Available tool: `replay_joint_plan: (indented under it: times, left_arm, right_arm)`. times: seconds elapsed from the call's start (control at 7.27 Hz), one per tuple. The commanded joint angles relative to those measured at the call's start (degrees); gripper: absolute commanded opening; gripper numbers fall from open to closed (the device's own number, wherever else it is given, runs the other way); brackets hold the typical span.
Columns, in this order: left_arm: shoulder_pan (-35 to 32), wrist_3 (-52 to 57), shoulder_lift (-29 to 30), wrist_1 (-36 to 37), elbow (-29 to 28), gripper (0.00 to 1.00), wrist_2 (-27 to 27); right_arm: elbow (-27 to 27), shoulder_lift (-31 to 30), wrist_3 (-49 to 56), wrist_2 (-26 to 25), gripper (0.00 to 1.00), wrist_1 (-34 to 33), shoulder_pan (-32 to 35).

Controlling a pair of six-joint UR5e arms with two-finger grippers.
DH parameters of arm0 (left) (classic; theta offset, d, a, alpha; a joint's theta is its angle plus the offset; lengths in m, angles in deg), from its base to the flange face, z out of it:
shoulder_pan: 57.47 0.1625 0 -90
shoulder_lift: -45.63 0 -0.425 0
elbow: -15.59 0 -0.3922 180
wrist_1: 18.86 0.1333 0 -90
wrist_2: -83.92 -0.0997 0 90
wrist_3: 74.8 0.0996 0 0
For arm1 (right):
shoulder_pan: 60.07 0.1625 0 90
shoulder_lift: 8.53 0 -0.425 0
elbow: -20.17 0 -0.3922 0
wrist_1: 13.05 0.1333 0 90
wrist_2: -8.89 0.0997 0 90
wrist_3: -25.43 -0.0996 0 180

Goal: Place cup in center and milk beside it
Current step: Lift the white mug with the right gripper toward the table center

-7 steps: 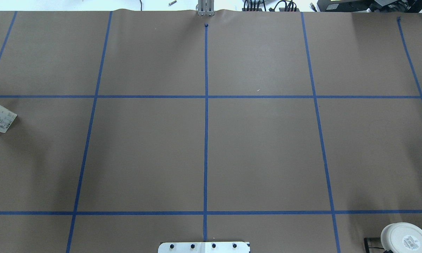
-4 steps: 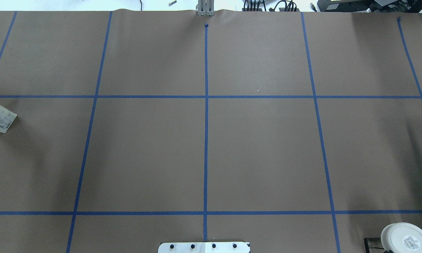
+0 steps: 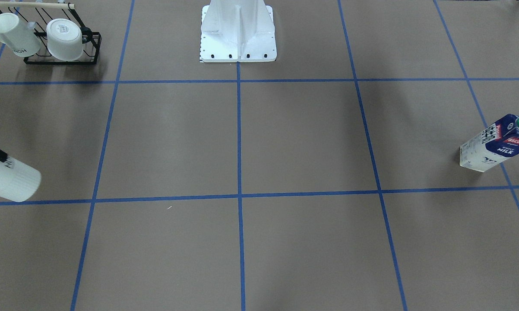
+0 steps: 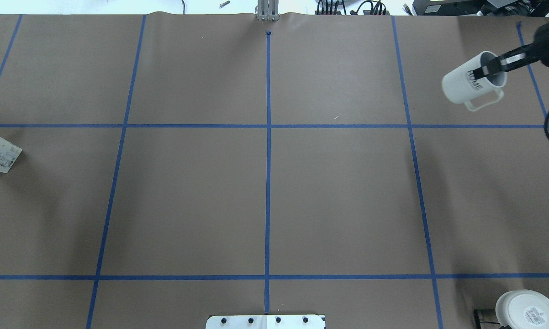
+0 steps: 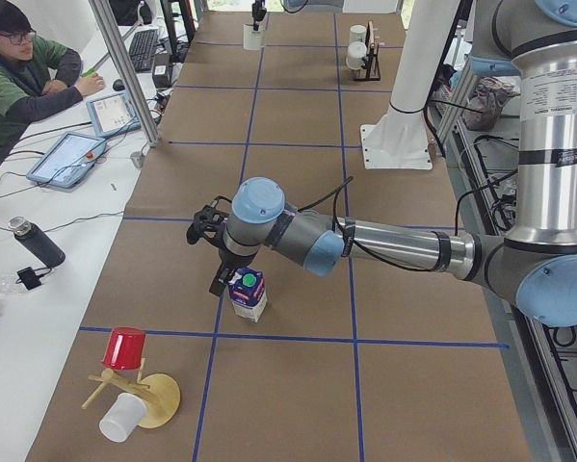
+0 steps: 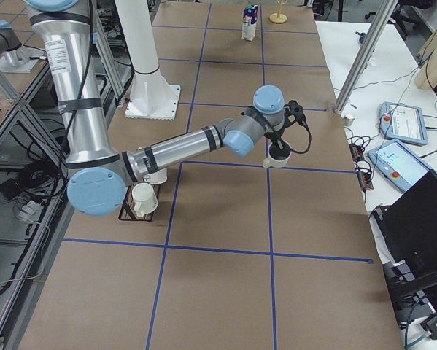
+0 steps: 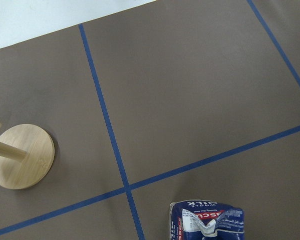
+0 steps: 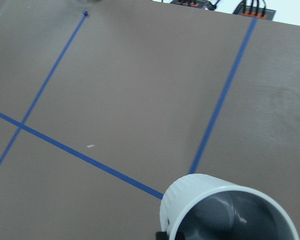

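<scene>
Right jaws pinch the cup's (image 4: 470, 83) rim; handle shows overhead, not frontally.

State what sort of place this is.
Probably a robotics lab workcell: a brown paper-covered table marked with a blue tape grid, a grey and light-blue right robot arm whose fingers grip a white mug with a grey inside, and a person in a green shirt at a side desk.

The brown tabletop (image 4: 338, 196), gridded with blue tape (image 4: 267, 183), carries the milk carton (image 3: 497, 144) upright at far left. A wooden mug stand (image 5: 163, 399) stands beyond it, where a white cup (image 5: 122, 419) hangs. A black wire rack (image 3: 61, 61) sits near right, and the white pedestal base (image 3: 238, 47) near centre.
</scene>
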Motion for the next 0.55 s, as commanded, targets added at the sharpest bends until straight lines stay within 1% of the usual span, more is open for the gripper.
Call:
replay_joint_plan:
  times: [0.0, 0.14, 0.28, 0.41]
  left_arm:
    - [0.0, 0.1, 0.1, 0.0, -0.6, 0.98, 0.0]
    - [0.0, 0.1, 0.1, -0.1, -0.7, 0.98, 0.0]
    - [0.0, 0.1, 0.1, 0.0, -0.7, 0.98, 0.0]
    - [0.0, -0.6, 0.1, -0.1, -0.7, 0.98, 0.0]
  right_arm:
    - [0.1, 10.5, -16.7, -13.7, 0.0, -4.4, -13.4]
    - [0.5, 15.4, -18.5, -18.8, 0.0, -13.2, -18.1]
    - [0.6, 20.4, -21.3, -27.7, 0.0, -22.5, -24.3]
    - [-0.2, 25.0, -24.1, -32.9, 0.0, -30.4, -29.2]
